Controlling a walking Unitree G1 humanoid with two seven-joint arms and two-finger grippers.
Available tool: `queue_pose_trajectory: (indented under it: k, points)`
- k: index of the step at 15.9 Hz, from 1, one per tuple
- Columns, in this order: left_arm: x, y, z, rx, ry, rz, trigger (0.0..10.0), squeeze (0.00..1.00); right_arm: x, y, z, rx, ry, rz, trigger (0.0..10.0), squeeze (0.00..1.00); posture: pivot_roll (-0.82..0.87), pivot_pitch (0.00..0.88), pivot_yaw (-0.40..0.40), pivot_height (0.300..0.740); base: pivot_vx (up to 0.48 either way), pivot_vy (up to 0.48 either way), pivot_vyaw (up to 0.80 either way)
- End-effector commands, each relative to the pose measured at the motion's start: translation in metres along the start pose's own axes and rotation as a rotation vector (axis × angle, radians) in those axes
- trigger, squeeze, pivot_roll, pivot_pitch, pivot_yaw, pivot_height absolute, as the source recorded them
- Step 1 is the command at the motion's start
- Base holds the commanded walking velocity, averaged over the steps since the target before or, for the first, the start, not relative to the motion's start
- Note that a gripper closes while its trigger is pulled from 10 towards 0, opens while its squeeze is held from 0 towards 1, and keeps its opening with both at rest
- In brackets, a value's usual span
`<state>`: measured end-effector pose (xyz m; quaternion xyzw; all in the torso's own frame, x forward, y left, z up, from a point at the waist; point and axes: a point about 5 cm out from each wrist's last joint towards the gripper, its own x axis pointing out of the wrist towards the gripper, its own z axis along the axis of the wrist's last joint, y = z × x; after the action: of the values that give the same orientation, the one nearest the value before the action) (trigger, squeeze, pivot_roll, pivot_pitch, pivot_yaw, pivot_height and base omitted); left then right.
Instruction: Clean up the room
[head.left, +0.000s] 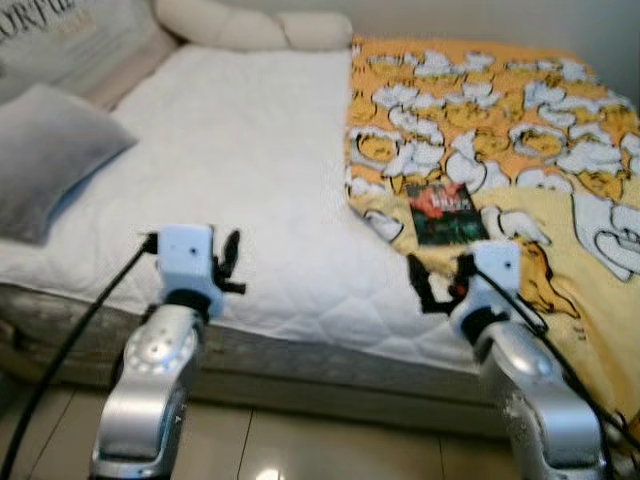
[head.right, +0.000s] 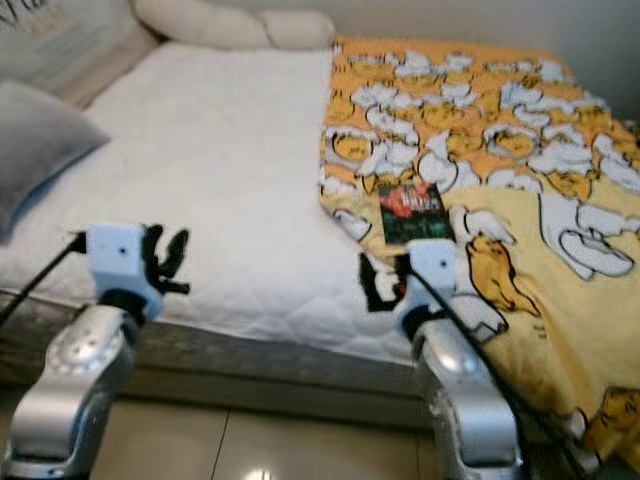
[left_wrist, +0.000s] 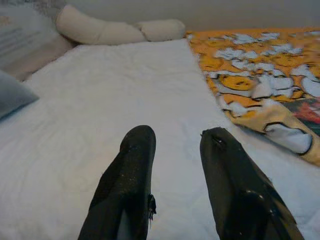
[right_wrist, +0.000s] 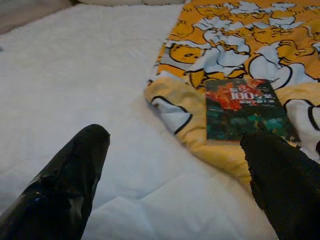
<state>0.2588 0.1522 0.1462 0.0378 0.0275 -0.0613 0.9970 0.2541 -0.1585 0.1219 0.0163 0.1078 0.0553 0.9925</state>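
While your right gripper (head.left: 437, 278) hangs with its two black fingers spread wide and nothing between them, just over the near edge of the bed, you have a straight line to the small dark-green paperback book with a red splash on its cover (right_wrist: 243, 108), which lies flat a little farther in, on the near left corner of the yellow-and-orange cartoon-print blanket (head.left: 520, 130). Judging by the task, that book looks like the thing to pick up first. Carry the gripper forward and slightly right until the fingers straddle the book's near edge, then lower carefully: the blanket is soft and will probably bunch, so try to pinch the book's cover and pages without catching a fold of fabric. A thin flat book gives little to hold, so sliding one finger under its near edge may serve you better than pressing from above. Your left gripper (head.left: 226, 262) is likewise parted and empty, hovering over the white quilted mattress (head.left: 230, 160) well left of the book, with a grey pillow (head.left: 45, 155) at the far left; leave it there.
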Motion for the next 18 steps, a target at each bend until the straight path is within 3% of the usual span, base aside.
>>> queue_pose_trajectory:
  k: [1, 8, 13, 18]
  points:
    - [-0.001, 0.002, -0.001, 0.015, 0.004, -0.002, 10.0, 0.00, 0.001, 0.001, 0.000, -0.005, 0.008, 0.000, 10.0, 0.00, -0.08, 0.000, -0.003, 0.740, 0.386, 0.000, 0.00]
    - [-0.002, 0.002, -0.005, 0.023, 0.018, -0.008, 10.0, 0.00, 0.000, 0.000, -0.002, 0.002, 0.011, -0.012, 10.0, 0.00, -0.08, 0.000, -0.001, 0.740, 0.341, 0.000, -0.69]
    - [-0.006, 0.005, -0.006, 0.022, 0.026, 0.016, 10.0, 0.00, 0.003, 0.001, 0.001, -0.016, 0.004, 0.011, 10.0, 0.00, -0.08, 0.000, -0.009, 0.740, 0.302, 0.000, 0.00]
    - [-0.010, 0.008, -0.008, 0.006, 0.044, 0.030, 10.0, 0.00, 0.003, -0.006, 0.001, -0.025, 0.012, 0.002, 10.0, 0.00, -0.08, 0.000, -0.006, 0.740, 0.000, 0.000, 0.00]
